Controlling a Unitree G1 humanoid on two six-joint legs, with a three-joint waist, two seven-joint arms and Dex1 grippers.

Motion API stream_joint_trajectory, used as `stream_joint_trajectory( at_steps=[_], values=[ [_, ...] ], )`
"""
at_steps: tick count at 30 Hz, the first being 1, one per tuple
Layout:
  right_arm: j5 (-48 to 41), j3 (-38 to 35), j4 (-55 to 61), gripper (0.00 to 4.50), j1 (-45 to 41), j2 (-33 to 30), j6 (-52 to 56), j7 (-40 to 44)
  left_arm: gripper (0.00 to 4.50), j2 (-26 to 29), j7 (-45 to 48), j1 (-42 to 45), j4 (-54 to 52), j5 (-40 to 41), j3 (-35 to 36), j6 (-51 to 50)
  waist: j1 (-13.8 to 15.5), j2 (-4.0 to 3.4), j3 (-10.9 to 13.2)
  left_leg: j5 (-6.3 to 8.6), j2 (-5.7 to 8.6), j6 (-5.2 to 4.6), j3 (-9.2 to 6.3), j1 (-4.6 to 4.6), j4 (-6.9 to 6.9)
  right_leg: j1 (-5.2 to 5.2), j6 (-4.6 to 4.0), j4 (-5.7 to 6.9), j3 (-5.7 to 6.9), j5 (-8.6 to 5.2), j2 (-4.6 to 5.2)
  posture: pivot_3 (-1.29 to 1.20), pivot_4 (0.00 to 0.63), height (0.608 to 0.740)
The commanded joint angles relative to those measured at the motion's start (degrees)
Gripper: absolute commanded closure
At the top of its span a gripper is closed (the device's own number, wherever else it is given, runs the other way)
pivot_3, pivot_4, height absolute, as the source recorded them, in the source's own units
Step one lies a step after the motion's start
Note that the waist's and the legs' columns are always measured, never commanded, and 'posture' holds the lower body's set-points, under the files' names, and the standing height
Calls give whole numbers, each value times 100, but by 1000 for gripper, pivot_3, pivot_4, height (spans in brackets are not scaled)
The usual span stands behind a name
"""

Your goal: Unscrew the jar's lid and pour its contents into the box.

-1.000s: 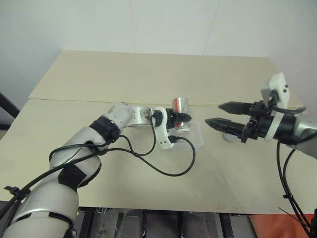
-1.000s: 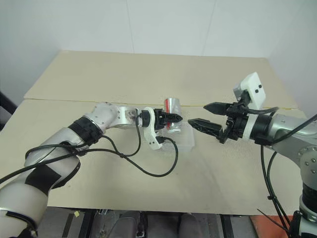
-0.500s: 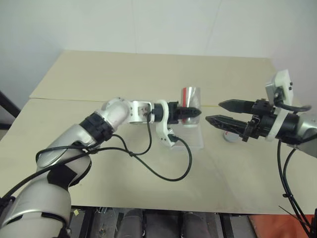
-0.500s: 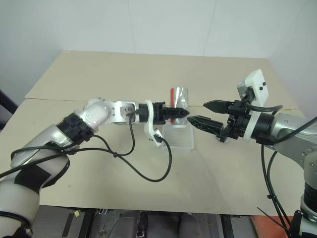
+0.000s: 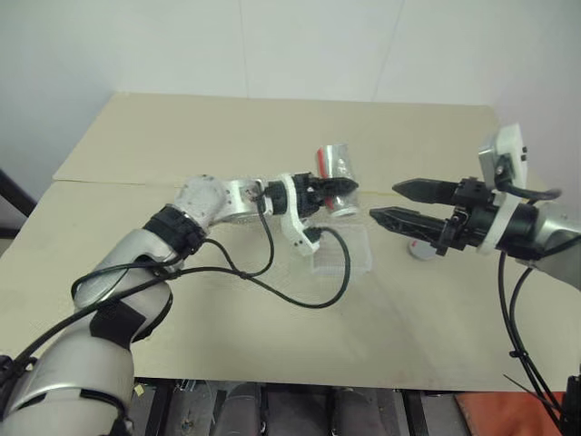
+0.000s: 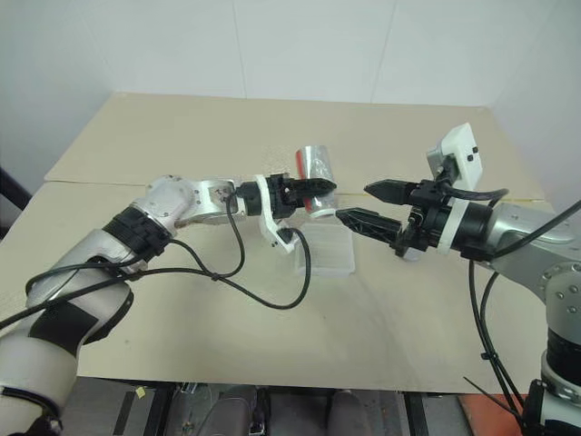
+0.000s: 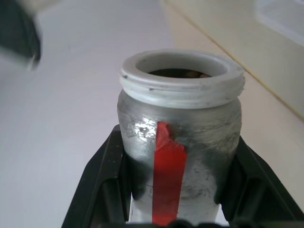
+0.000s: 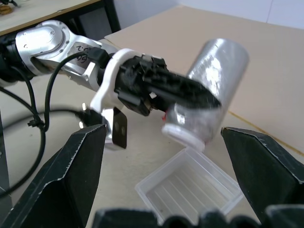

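Observation:
My left gripper [image 5: 338,187] is shut on the jar [image 5: 334,169], a silvery jar with a red stripe. It holds the jar in the air, tipped with its open white mouth down over the box [image 5: 341,255], a clear shallow tray on the table. The left wrist view shows something brown, the contents [image 7: 183,73], inside the mouth. My right gripper [image 5: 382,202] hovers open just right of the jar, holding nothing. Under it a small grey round lid [image 5: 419,252] lies on the table, partly hidden.
The tan table [image 5: 227,136] has a seam running across its middle. A black cable [image 5: 300,304] loops from my left wrist over the table in front of the box. A white wall stands behind the far edge.
My left gripper has risen a little and rolled, tilting the jar a little, mouth down over the box. The right gripper has stayed in place, open.

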State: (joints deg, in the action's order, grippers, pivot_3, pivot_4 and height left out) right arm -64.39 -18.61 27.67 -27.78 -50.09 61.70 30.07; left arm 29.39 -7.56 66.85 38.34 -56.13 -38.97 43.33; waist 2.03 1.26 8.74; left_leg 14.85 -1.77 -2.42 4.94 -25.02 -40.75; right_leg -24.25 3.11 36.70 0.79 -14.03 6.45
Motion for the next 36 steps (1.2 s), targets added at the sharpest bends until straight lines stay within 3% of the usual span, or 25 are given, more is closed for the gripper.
stream_joint_trajectory(
  at_steps=[1, 5, 8, 15, 21, 27, 36],
  values=[
    [-201, -253, 151, 48, 86, -11, -85, -85, 2545, -96, 1398, -234, 322, 2083, 981, -129, -10, 0, 0, 0, -2, 1, -3, 0, 0, -1, 0, 1, 1, 0, 0, 0, 150, 740],
    [-295, -285, 144, 48, 169, -39, -96, -136, 2545, -475, 3181, -787, -211, 4271, 2012, -1689, -14, 0, 0, 0, 0, 1, -2, -1, -3, 2, 0, -2, 4, 0, 0, 0, 150, 740],
    [-325, -250, 106, 48, 158, -41, -113, -174, 2545, -729, 4029, -1156, -1030, 5576, 2774, -3883, -40, 0, 0, 0, 0, 1, -9, 0, -6, 5, 0, -2, 3, 0, 0, 0, 150, 740],
    [-475, -281, 156, 48, 241, 56, -129, -325, 2545, -1009, 3285, -1714, -2094, 6411, 3983, -6997, -150, 0, 0, -1, -1, 2, -42, 2, -5, 6, 0, 3, 0, 0, -5, 0, 150, 740],
    [-614, -310, 190, 48, 330, 78, -169, -455, 2545, -1330, 2688, -2753, -2649, 6426, 4374, -6409, -138, -1, -1, -2, -1, 4, -42, 11, 1, 10, 0, 4, -4, 0, -4, 0, 150, 740],
    [-612, -278, 267, 48, 401, 145, -244, -555, 2545, -1503, 3234, -3097, -3074, 7224, 4695, -6604, -81, 3, -1, -2, 2, 3, -43, 12, -2, 17, 0, 1, -5, 0, -2, 0, 150, 740],
    [-381, -142, 473, 48, 656, 251, -458, -608, 2545, -1496, 3634, -3514, -3284, 7161, 4471, -5651, -117, 4, -1, -1, 3, 2, -43, 13, 1, 15, -1, 0, -6, 0, -2, 0, 150, 740]
  ],
)
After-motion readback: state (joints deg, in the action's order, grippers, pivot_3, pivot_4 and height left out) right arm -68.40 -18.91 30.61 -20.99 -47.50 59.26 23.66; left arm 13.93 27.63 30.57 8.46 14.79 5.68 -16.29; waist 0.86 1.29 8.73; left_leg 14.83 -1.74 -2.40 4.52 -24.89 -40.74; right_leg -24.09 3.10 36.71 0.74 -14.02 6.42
